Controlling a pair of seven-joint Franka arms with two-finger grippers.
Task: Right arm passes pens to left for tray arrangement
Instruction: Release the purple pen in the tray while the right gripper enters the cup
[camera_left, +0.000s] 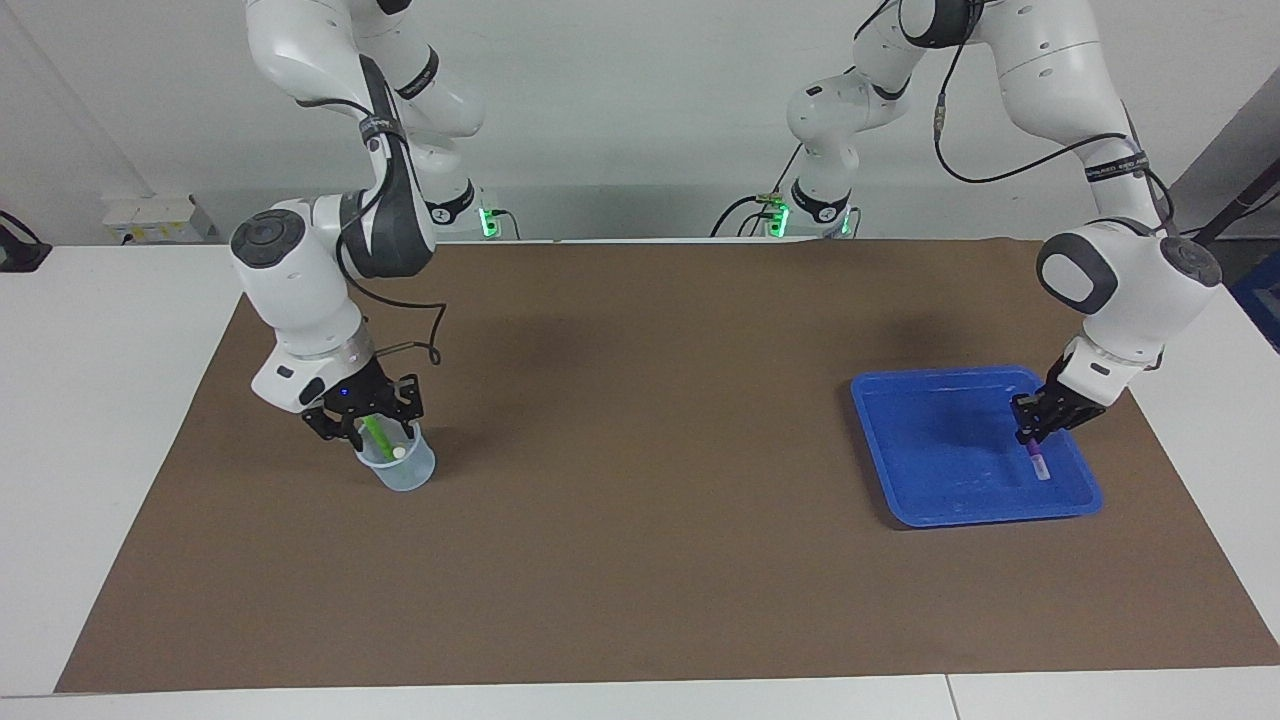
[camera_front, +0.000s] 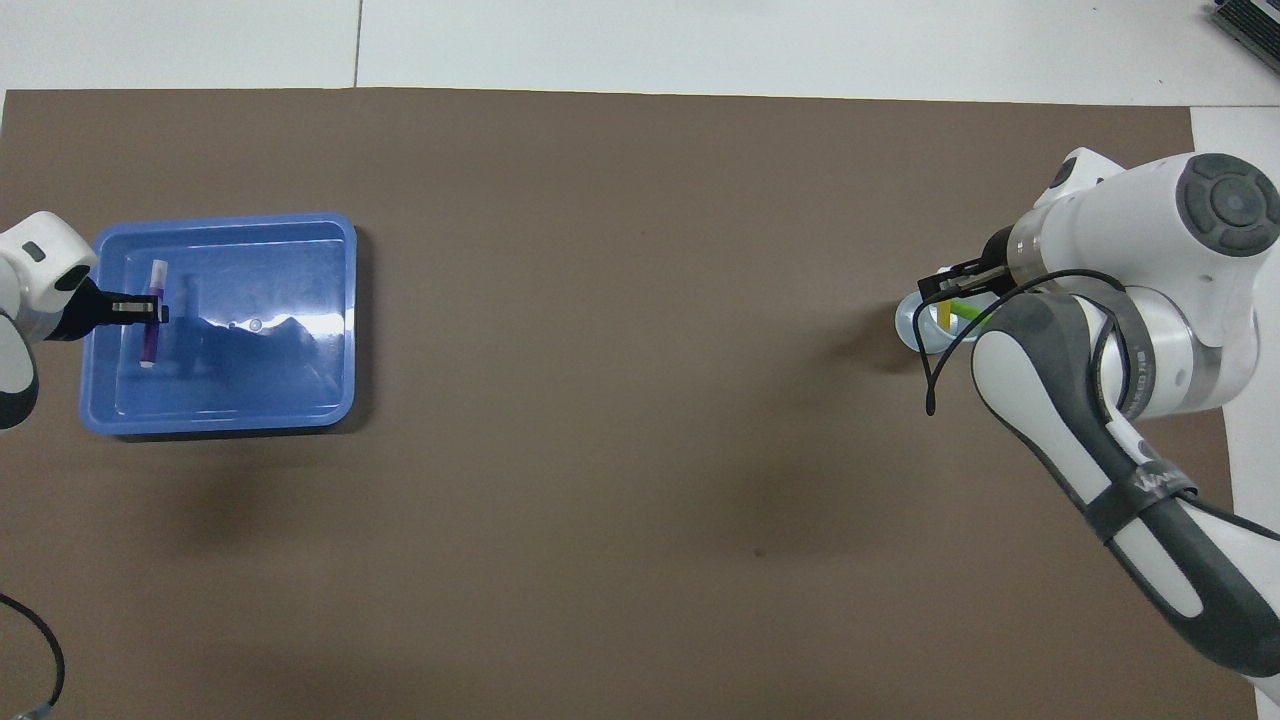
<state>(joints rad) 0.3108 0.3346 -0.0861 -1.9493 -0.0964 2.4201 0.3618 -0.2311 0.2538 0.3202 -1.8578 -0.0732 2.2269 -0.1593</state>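
My left gripper (camera_left: 1031, 436) is clamped on the purple pen (camera_front: 150, 328), low in the tray (camera_left: 930, 500) by the rim at the mat's left-arm edge, tip near the floor. My right gripper (camera_left: 362, 428) is down in the cup (camera_left: 405, 472) at the right-arm end, around the green pen (camera_left: 377, 437) and yellow pen (camera_front: 944, 317); its jaws are still closing. These pens look light, stiff and slick; I'd pinch mid-barrel

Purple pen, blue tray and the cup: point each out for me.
purple pen (camera_front: 149, 345), overhead view, its purple barrel below the gripper.
blue tray (camera_left: 940, 512), facing view, the rim farthest from the robots.
cup (camera_left: 405, 474), facing view, its translucent wall.
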